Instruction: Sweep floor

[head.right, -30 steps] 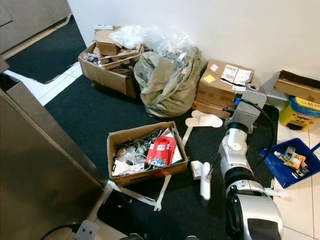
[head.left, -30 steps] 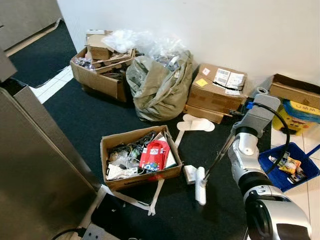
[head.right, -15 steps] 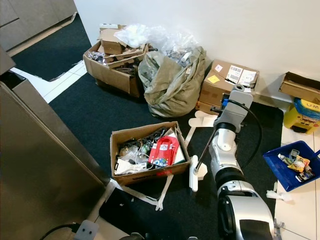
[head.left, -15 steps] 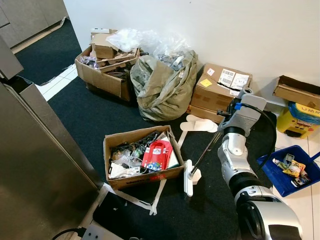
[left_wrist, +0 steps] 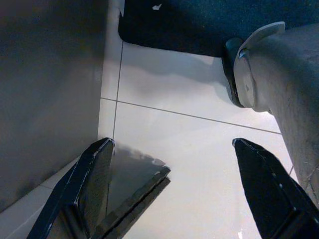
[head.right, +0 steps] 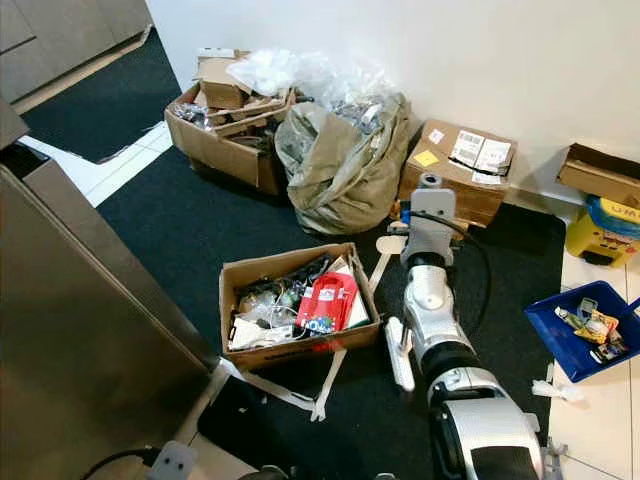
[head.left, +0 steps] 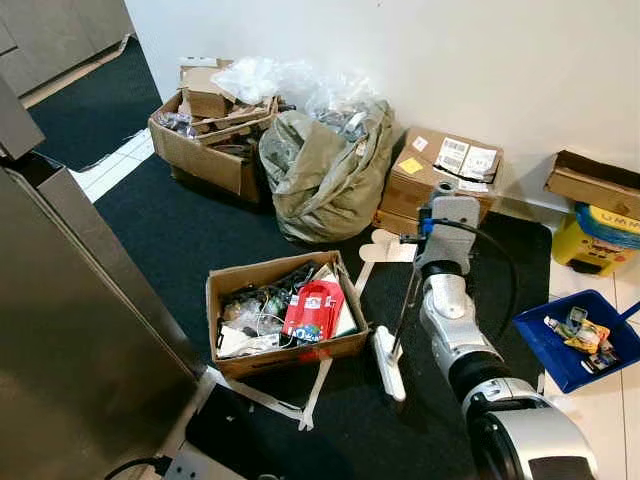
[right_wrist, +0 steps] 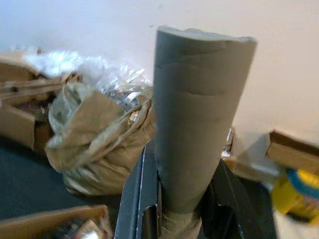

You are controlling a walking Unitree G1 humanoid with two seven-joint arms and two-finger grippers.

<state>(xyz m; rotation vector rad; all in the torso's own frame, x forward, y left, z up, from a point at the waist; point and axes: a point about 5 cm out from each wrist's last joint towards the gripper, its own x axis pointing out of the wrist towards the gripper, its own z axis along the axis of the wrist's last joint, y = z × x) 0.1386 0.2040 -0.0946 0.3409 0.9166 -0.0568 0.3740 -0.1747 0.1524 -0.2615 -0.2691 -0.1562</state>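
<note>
A dark carpet (head.left: 180,240) is hemmed by a steel cabinet (head.left: 70,330) on the left, and by boxes (head.left: 205,150), a tan bag (head.left: 320,180) and a sealed carton (head.left: 440,175) along the wall. An open box (head.left: 275,320) of clutter sits mid-carpet. Open carpet is left between that box and the bag, and to the right toward the tile, where a blue tray (head.left: 575,340) lies.

The right gripper (right_wrist: 172,219) is seen in the right wrist view clamped on a grey handle (right_wrist: 197,114), one black finger on each side of it. In the head views the thin shaft (head.left: 408,305) slopes down from the right arm to a white broom head (head.left: 389,362) resting on the carpet just right of the open box.

The left gripper (left_wrist: 174,189) hangs over pale tile beside the cabinet, its fingers (left_wrist: 87,189) spread wide and holding nothing.
</note>
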